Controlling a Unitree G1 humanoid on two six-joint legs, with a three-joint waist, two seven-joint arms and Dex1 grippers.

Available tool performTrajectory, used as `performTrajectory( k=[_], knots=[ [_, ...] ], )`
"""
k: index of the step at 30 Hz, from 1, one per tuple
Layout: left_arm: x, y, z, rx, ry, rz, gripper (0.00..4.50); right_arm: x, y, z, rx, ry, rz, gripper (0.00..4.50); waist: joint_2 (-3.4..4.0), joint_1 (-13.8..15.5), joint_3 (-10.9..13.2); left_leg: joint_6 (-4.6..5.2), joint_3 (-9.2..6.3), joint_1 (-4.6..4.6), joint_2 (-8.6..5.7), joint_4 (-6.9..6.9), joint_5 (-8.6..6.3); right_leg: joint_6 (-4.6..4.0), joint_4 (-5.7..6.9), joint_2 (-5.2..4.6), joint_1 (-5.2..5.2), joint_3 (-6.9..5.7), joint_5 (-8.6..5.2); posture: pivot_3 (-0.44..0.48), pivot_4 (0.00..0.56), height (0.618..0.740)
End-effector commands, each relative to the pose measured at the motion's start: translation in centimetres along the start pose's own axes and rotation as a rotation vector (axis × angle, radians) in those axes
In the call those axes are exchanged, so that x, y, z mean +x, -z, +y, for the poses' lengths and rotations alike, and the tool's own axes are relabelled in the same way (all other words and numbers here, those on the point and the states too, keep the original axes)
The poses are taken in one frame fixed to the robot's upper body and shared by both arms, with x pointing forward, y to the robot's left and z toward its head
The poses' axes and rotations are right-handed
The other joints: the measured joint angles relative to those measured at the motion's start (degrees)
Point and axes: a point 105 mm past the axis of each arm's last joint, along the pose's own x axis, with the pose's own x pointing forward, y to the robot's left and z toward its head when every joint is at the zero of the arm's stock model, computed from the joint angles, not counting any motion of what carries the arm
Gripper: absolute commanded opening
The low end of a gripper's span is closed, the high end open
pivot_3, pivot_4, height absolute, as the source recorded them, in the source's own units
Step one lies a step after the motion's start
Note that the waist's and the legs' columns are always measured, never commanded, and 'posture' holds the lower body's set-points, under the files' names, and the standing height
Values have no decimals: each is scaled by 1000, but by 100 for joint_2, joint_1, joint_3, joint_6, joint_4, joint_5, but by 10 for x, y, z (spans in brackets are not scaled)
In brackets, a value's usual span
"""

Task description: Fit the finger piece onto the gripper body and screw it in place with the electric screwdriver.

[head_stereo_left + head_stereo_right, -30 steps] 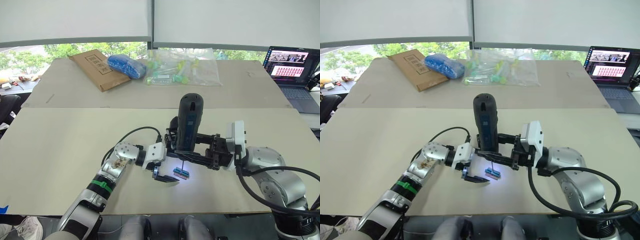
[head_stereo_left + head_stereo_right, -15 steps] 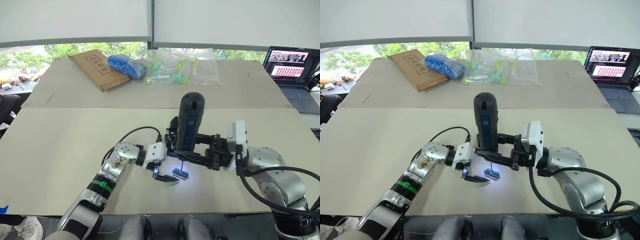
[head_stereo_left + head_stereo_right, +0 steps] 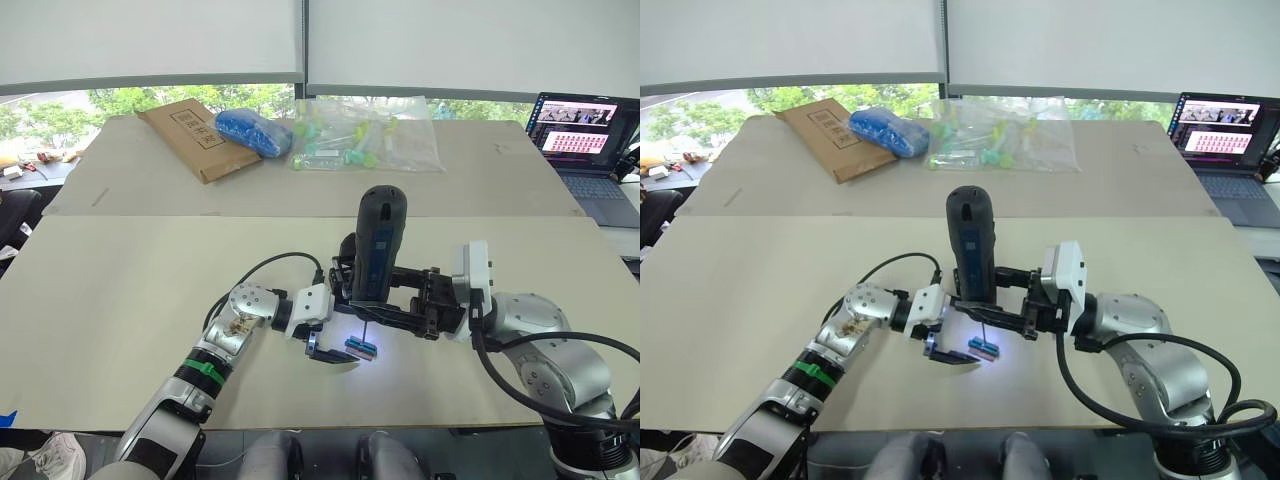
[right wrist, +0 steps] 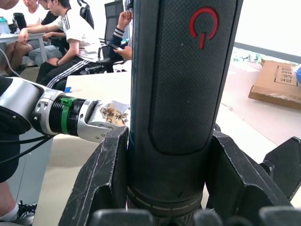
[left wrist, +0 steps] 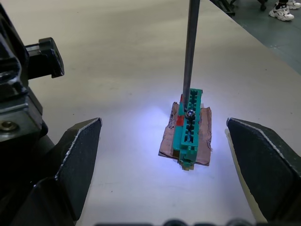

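In the eye views, at centre frame, your right gripper [image 3: 400,300] clamps its fingers on the screwdriver [image 3: 378,245], holding it upright so the bit meets the green block [image 3: 362,347] on the table [image 3: 120,290]. The left gripper [image 3: 330,355] sits beside it, fingers spread and empty. A box [image 3: 190,135] and bags [image 3: 365,135] lie far off, upper frame.

In the left wrist view, the bit [image 5: 190,52] touches a screw on the block, probably picking it up; the gripper body [image 5: 19,94] stands at the left edge.

In the right wrist view, both fingers [image 4: 101,174] squeeze the screwdriver. I cannot find the finger piece.
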Motion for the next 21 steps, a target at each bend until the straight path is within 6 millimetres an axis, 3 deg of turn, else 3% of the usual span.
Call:
performTrajectory(
  k=[1,21],
  knots=[
    [-1,-10,6,42,-13,-18,4500,2,-13,2,-67,-21,-37,1880,0,-1,0,0,0,0,0,0,0,0,0,0,0,0,0,0,150,740],
    [1,-9,3,36,1,-21,4500,-6,-18,-3,-97,3,-25,1880,0,2,0,0,0,0,0,0,0,0,0,0,0,0,0,0,150,740]
  ],
)
